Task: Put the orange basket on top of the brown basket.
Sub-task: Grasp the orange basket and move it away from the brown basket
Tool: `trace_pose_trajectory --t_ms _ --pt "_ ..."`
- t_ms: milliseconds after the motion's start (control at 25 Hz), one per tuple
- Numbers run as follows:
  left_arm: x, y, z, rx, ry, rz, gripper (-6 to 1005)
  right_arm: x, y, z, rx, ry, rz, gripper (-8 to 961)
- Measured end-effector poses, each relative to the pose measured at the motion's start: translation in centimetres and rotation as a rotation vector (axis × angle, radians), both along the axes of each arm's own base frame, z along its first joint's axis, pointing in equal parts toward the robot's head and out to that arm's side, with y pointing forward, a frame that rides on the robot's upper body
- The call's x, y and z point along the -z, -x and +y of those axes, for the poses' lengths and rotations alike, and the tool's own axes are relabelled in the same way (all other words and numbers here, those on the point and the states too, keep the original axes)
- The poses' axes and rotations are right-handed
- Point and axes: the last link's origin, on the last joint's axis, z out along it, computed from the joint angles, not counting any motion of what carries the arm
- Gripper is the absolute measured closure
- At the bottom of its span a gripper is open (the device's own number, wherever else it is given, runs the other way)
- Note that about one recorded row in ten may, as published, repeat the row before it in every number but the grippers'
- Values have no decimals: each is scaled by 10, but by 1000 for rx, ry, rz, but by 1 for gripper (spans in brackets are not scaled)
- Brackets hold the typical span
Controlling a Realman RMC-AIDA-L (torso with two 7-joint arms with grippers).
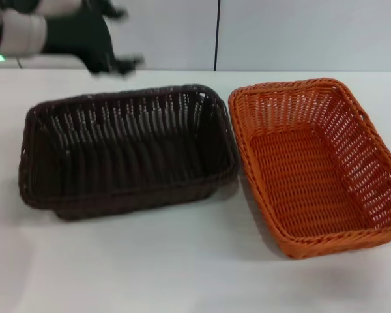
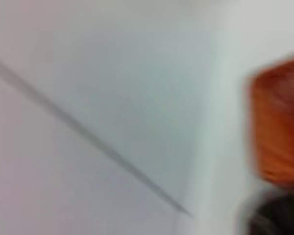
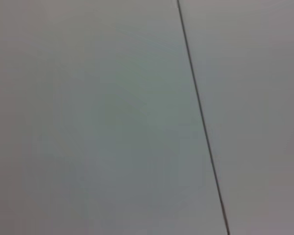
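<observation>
We risk nudging the dark brown woven rectangular basket (image 1: 127, 150) aside when lifting the touching bright orange woven rectangular basket (image 1: 316, 163) (left tool (image 1: 120, 64) blurred, opening unclear).

one orange basket (image 1: 316, 163), one brown basket (image 1: 127, 150)

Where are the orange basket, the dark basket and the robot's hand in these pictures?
orange basket (image 1: 300, 173): head view, on its woven floor.
brown basket (image 1: 127, 163): head view, on its inner far wall.
left gripper (image 1: 120, 39): head view, blurred black fingers, raised beyond the brown basket.
</observation>
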Motion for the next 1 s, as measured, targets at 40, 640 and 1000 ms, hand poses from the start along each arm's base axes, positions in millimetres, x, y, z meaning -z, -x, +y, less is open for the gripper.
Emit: trace_pose_trajectory --t_ms 40,640,1000 --pt "-8 -9 3 43 -107 -75 322 0 0 0 1 -1 2 206" --pt "47 71 -79 175 -1037 -666 223 -7 69 68 -206 180 56 210" --pt "59 193 -121 -147 -1062 -804 227 -31 148 105 -202 749 -129 212"
